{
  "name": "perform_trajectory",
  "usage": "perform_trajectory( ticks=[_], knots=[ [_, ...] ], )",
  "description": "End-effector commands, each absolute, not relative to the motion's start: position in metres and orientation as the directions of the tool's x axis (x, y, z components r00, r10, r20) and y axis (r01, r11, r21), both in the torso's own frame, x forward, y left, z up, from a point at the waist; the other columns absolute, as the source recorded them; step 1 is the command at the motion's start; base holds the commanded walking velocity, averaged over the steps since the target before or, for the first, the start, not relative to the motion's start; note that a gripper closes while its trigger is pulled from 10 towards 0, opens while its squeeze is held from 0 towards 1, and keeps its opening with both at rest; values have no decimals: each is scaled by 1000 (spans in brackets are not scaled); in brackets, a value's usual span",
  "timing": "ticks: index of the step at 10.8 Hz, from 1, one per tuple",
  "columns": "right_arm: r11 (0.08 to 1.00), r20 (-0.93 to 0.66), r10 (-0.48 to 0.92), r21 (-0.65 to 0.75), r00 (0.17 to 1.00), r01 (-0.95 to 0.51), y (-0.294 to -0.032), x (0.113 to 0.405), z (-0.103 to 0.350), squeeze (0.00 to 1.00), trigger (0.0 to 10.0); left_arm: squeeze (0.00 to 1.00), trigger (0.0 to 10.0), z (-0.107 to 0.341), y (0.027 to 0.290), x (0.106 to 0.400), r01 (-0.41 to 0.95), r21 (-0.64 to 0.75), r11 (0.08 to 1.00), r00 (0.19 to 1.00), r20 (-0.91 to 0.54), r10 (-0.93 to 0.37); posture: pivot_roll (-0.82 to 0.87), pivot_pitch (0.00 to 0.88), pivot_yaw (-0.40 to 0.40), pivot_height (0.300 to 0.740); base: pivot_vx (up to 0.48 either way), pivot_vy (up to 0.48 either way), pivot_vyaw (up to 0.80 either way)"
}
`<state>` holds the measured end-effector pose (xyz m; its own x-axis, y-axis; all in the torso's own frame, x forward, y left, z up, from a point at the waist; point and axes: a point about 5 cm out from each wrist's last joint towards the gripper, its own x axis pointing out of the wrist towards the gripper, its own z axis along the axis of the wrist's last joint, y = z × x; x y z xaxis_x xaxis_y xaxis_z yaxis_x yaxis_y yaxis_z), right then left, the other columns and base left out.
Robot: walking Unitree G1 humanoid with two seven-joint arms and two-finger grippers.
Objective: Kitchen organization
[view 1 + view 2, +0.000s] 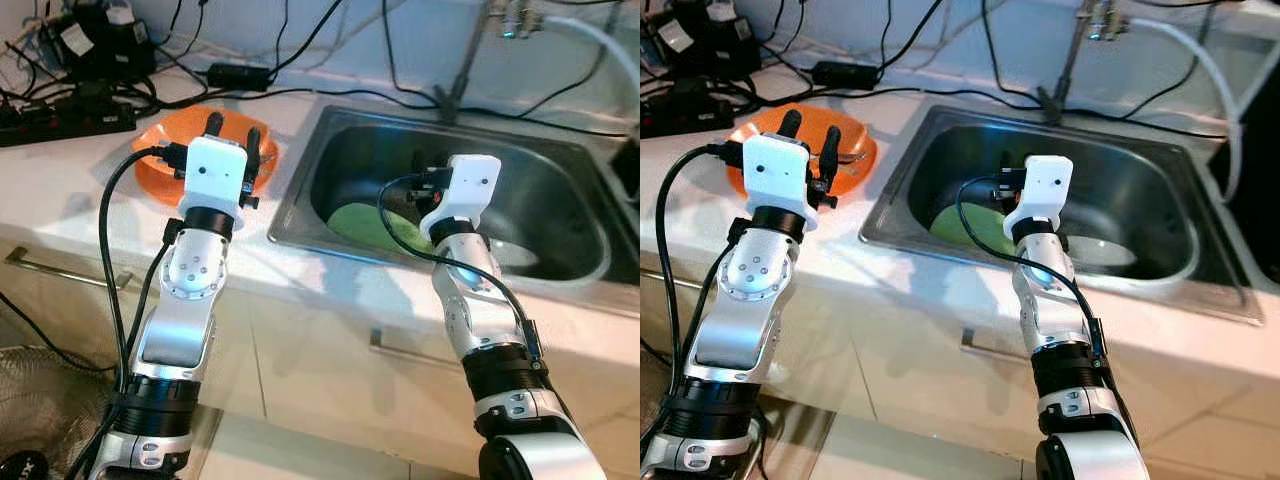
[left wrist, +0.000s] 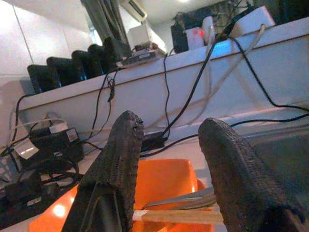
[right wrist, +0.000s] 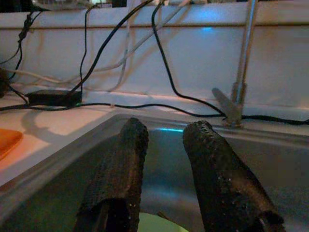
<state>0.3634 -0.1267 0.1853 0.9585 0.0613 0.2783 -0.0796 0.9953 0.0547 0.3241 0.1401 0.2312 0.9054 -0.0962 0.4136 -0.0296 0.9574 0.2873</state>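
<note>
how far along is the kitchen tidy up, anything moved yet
Early, by the look of it. Nothing is in hand: the left hand hangs open over the orange tray, which holds utensils; the right hand is open above the sink. The green plate there is left to handle.

A shallow orange plastic tray [image 1: 170, 175] sat flat on the white bench [image 1: 90, 225], just left of the stainless steel sink [image 1: 560, 215]. Wooden chopsticks [image 2: 178, 216] and a metal utensil [image 2: 186, 199] lay inside it. A round green plate [image 1: 375, 225] rested in the sink's basin.
</note>
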Motion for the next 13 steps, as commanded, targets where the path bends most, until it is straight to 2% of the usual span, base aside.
perform_trajectory(
  ticks=[1,13],
  knots=[
    [995,292,54,64,955,-76,-128,366,190,0,10000,0,10000,241,139,323,-43,288,957,890,447,-94,268,46,-47,740,356,0,0],
    [995,288,51,66,956,-73,-128,366,189,0,10000,0,10000,246,139,322,-44,264,963,882,464,-87,268,46,-48,740,379,0,0]
  ],
)
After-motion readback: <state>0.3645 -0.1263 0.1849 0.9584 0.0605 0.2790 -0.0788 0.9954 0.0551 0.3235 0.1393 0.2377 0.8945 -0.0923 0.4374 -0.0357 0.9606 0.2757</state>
